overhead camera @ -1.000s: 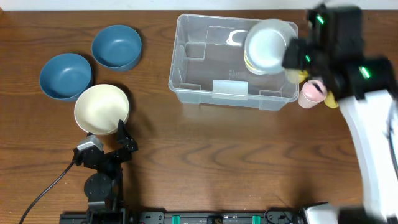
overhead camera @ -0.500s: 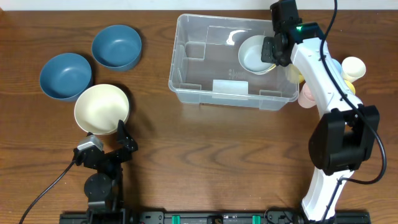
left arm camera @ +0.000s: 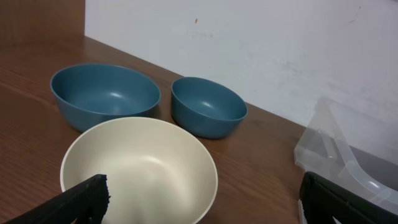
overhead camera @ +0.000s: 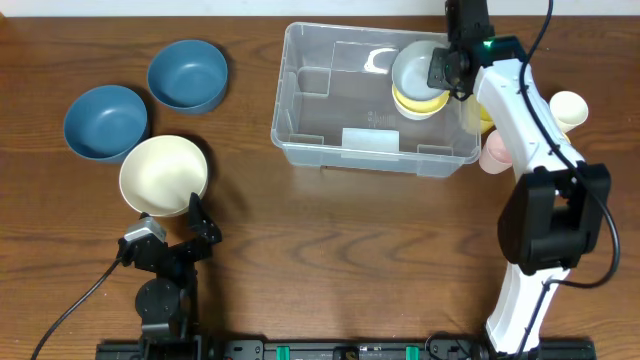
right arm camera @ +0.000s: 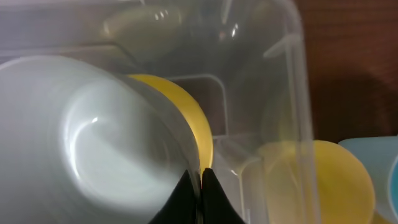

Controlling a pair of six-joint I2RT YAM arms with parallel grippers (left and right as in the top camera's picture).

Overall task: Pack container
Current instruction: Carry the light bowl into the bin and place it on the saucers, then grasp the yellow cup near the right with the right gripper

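The clear plastic container (overhead camera: 300, 95) stands at the back middle of the table. In its right end a pale white bowl (overhead camera: 420, 66) lies tilted on a yellow bowl (overhead camera: 420, 103). My right gripper (overhead camera: 447, 72) reaches in from the right. Its fingertips (right arm camera: 200, 186) are pinched together on the white bowl's (right arm camera: 93, 137) rim, with the yellow bowl (right arm camera: 183, 118) just beneath. My left gripper (overhead camera: 170, 228) stands open just in front of a cream bowl (overhead camera: 163, 175). Nothing sits between its fingers (left arm camera: 81, 199), which frame the cream bowl (left arm camera: 140, 162).
Two blue bowls (overhead camera: 105, 122) (overhead camera: 187, 75) stand at the back left. Small cups cluster right of the container: a cream one (overhead camera: 567, 106) and a pink one (overhead camera: 494, 152). A yellow cup (right arm camera: 336, 180) shows through the container wall (right arm camera: 298, 93).
The right arm swung in over the container's right end and carried the white bowl slightly toward the back, uncovering more of the yellow bowl. The left arm has stayed still.
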